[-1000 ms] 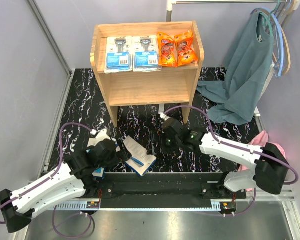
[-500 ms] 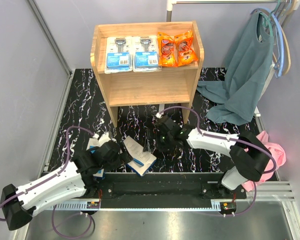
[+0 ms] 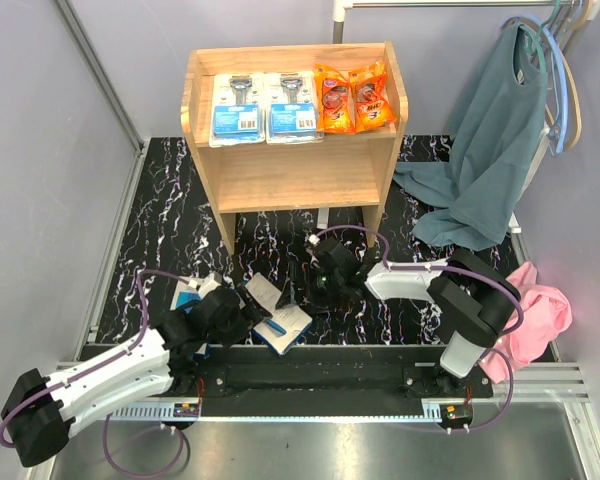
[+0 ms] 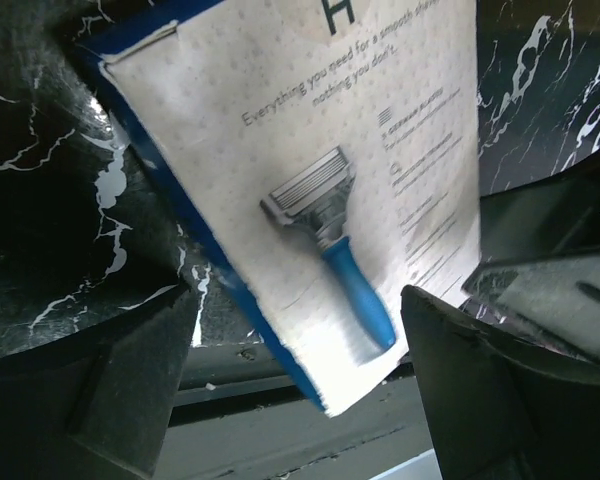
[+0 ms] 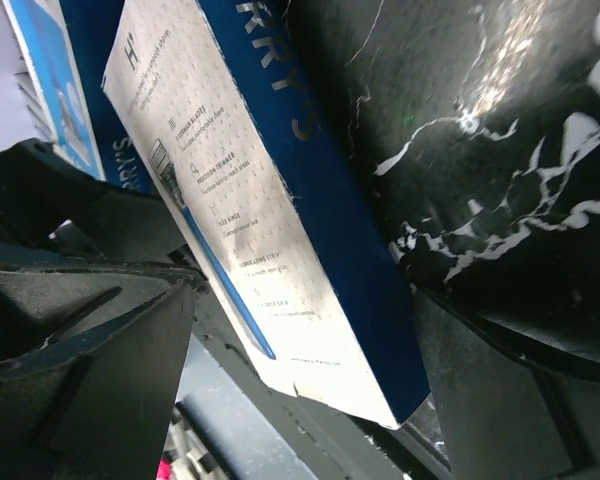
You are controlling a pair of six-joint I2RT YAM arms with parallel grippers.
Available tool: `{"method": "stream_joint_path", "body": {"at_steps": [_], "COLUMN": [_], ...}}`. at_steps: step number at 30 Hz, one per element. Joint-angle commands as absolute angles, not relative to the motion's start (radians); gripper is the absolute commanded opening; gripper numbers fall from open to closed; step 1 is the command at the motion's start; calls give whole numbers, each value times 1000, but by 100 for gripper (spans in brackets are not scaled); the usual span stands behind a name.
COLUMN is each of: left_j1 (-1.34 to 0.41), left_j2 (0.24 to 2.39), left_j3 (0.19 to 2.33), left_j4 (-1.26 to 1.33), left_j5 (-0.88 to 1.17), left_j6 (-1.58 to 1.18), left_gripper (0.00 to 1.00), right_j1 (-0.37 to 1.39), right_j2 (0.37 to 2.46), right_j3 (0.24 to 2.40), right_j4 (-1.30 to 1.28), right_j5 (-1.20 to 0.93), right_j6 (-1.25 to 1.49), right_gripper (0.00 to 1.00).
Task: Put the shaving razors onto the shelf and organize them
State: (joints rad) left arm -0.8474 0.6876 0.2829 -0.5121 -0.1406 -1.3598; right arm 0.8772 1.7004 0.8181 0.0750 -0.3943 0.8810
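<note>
4 packs shelved: 2 blue-card blisters (image 3: 237, 110) and 2 orange packets (image 3: 353, 98) lie flat in 1 row on the top tier of the shelf (image 3: 191, 100), like beside like. That is the order I mean to carry on.
Lower tier (image 3: 300, 176): bare wood, so I judge it the place for the 2 boxes not yet shelved.
White-and-blue box (image 3: 280, 318): tilted on the table (image 3: 175, 220) near my bases, printed razor face up, between my 2 grippers.
Second box (image 3: 187, 299): on the table by my left wrist, partly hidden by the arm.
Left gripper (image 4: 300, 385): fingers apart, 1 on either side of the box's lower end, and I see no pressure on the card.
Right gripper (image 5: 300, 370): jaws wide apart, straddling the box's blue long edge, holding nothing.
Why both tools: my guess is that a leaning box is awkward for 1 pinch, so 1 steadies while the other grips.
Risk: the card may slip flat if it is nudged first.
</note>
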Motion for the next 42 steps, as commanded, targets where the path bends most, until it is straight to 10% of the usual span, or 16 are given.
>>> {"method": "stream_joint_path", "body": {"at_steps": [1,42], "left_j1": [-841,-1083], "left_j2": [713,534], "left_j3": [267,293], "left_j4": [-465,-653], "left_j5": [-117,-143], "left_j6": [-1359,-1511], "left_gripper": [89,89], "right_j1": [900,1147], "right_j2": [1666,1612], "right_j3": [804,710], "right_j4": [155,-11], "right_j5": [-463,-210], "right_j6": [954,1241], "right_gripper": [100,100]}}
